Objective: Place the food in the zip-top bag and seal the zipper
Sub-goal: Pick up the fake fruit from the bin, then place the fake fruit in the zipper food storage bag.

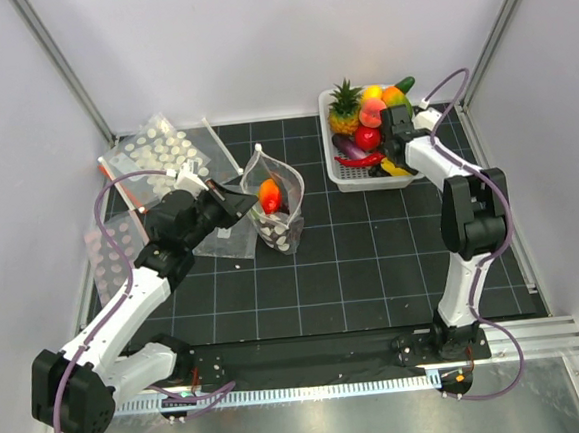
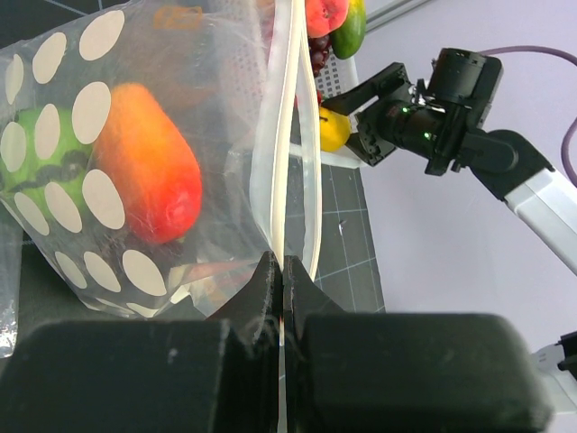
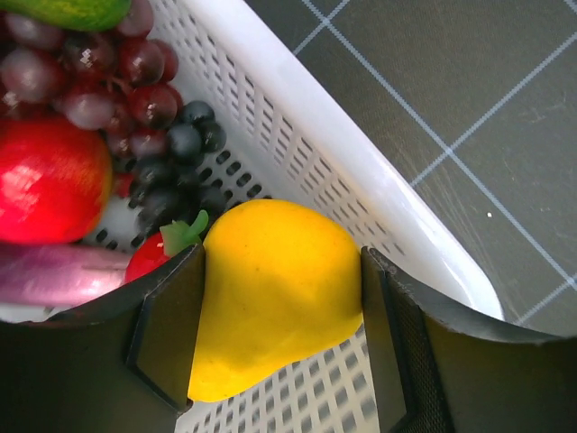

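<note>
Left wrist view: bag (image 2: 225, 108) cut off top and left; green piece (image 2: 50, 144) inside bag half masked by dots (image 2: 90, 113); lower end of zipper (image 2: 284, 135) behind fingers (image 2: 257, 293).

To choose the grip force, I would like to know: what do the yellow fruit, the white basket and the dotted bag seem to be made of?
The yellow fruit: probably hard plastic; smooth skin, faint sheen, uniform colour. The white basket: moulded plastic, slightly shiny; regular slots, thick rounded rim. The dotted bag: thin soft clear film; see-through and wrinkled.

No legible text or labels (all 3 views)
</note>
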Controlling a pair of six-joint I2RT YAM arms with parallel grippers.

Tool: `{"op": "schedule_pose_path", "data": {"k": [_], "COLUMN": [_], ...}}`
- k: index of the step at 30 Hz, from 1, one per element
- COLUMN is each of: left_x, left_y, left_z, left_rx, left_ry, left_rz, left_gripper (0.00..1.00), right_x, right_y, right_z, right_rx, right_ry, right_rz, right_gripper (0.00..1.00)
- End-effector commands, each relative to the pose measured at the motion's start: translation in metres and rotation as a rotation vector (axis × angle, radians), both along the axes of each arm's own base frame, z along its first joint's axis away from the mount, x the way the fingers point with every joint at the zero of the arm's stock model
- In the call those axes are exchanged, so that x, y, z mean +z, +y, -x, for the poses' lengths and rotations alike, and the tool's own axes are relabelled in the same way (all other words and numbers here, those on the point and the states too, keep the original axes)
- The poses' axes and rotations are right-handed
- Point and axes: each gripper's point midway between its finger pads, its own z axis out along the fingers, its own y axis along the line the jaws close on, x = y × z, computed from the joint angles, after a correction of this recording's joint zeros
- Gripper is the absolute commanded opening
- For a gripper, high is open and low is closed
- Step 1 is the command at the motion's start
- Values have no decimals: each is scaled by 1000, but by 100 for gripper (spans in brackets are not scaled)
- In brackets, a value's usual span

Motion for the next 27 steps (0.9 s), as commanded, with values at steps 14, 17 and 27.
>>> {"op": "schedule_pose_path", "data": {"k": [14, 17, 27], "left_x": [13, 13, 12], "left_y": [3, 5, 2], "left_z": [-1, -2, -1], "left_rx": [5, 13, -1], "left_ry": [-56, -59, -52], "left_rz": [-5, -7, -1], "left_gripper": [0, 0, 0], "right_x": [179, 194, 236], "right_y": [123, 173, 296], "right_z": [37, 55, 130], "right_rx": [351, 521, 988], "right_ry": [-416, -461, -591], "right_rz": [-87, -143, -227], "right_gripper": [40, 40, 33]}}
